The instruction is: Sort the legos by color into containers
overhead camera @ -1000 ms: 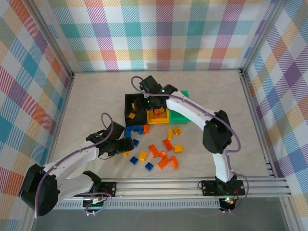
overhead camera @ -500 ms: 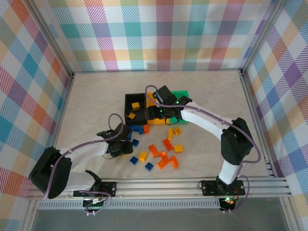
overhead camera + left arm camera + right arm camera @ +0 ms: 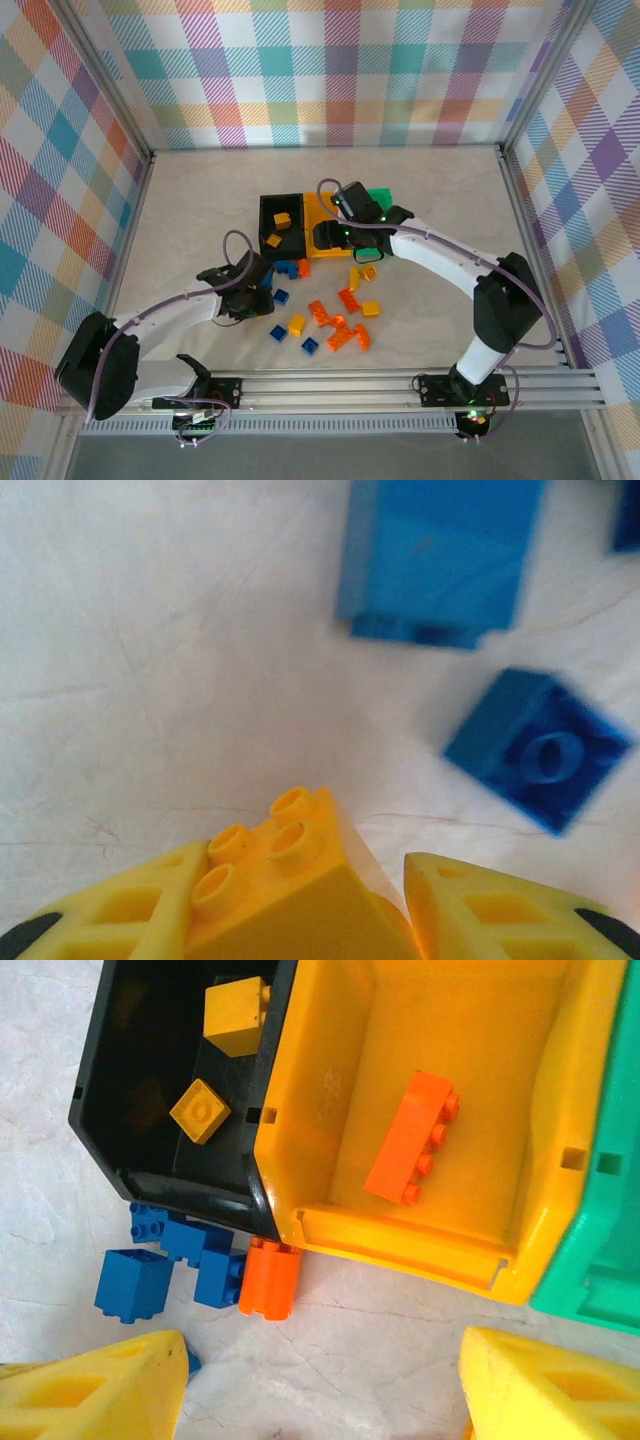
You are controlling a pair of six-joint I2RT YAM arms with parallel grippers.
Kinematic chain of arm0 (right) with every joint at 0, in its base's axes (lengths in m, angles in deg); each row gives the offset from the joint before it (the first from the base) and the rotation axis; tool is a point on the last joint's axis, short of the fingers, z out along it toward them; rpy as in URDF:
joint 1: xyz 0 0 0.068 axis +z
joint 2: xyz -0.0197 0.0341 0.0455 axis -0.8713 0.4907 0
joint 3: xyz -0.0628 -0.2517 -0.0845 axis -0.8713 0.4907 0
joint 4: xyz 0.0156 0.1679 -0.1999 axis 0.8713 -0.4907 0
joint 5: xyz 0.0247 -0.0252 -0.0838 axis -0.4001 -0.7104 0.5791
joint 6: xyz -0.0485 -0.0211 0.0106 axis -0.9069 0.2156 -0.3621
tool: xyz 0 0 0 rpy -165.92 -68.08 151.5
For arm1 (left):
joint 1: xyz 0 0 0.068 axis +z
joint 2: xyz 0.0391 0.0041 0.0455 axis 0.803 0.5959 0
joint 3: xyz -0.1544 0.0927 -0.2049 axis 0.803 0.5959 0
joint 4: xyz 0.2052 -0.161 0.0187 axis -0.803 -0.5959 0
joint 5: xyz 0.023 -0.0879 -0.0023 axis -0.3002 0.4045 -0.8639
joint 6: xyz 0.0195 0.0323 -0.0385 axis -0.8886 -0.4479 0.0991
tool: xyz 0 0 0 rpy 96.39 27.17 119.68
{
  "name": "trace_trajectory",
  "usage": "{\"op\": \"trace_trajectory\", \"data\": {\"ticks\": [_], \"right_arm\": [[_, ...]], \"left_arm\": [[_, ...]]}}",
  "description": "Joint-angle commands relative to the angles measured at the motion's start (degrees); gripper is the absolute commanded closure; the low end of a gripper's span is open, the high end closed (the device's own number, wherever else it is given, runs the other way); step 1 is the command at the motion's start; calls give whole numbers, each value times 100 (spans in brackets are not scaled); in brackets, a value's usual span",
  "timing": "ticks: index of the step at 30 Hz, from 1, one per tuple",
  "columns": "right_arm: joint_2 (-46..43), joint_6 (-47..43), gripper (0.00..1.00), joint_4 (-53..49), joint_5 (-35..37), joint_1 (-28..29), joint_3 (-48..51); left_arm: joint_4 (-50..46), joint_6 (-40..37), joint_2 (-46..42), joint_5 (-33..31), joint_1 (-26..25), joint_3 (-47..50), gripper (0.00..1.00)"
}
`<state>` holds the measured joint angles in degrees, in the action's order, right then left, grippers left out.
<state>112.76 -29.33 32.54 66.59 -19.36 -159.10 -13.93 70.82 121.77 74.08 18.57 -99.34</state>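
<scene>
From the overhead camera I see the left gripper [image 3: 258,300] low over the table [image 3: 200,200], just left of the loose legos [image 3: 335,325], which lie scattered in front of the bins. On my left wrist camera its two yellow fingers [image 3: 110,915] stand on either side of a yellow brick [image 3: 285,890], four studs up. The brick sits tight against the finger on the left of that view and very close to the other, but I cannot tell whether the jaws have actually clamped it. Past the brick, two blurred blue bricks [image 3: 440,560] rest on the bare table. The right gripper [image 3: 330,237] hovers above the near edge of the bins. On its wrist camera the jaws stand wide apart with nothing between them. Below it the black bin [image 3: 100,1090] holds two yellow pieces [image 3: 200,1110]. The yellow-orange bin [image 3: 540,1110] beside it holds one long orange brick [image 3: 410,1140]. The green bin [image 3: 600,1240] touches its far side at the edge of that view. Against the front wall of the black bin lie several blue pieces [image 3: 130,1285] and a short orange piece [image 3: 270,1278], all on the table.
</scene>
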Motion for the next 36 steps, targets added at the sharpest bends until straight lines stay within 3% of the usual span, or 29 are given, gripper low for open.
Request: {"op": "trace_trajectory", "data": {"ticks": [1, 11, 21, 29, 32, 36], "right_arm": [[-402, 105, 27, 194, -40, -78, 209], [-1147, 215, 27, 146, -15, -247, 1065], [-1826, 289, 26, 106, -83, -310, 1717], [-1967, 237, 24, -17, -226, -341, 1886], [-1984, 238, 24, -64, -231, -342, 1956], [-1983, 158, 25, -109, -338, -346, 2019]], "left_arm": [[-250, -222, -95, -278, -27, -879, 63], [236, -454, 2201, -216, 626, -3159, 66], [-65, -537, 3477, -625, 739, -4359, 65], [-92, -513, 3569, -502, 725, -4598, 24], [-47, -523, 3353, -431, 684, -4651, 15], [-39, -539, 2912, -243, 597, -4577, 11]]}}
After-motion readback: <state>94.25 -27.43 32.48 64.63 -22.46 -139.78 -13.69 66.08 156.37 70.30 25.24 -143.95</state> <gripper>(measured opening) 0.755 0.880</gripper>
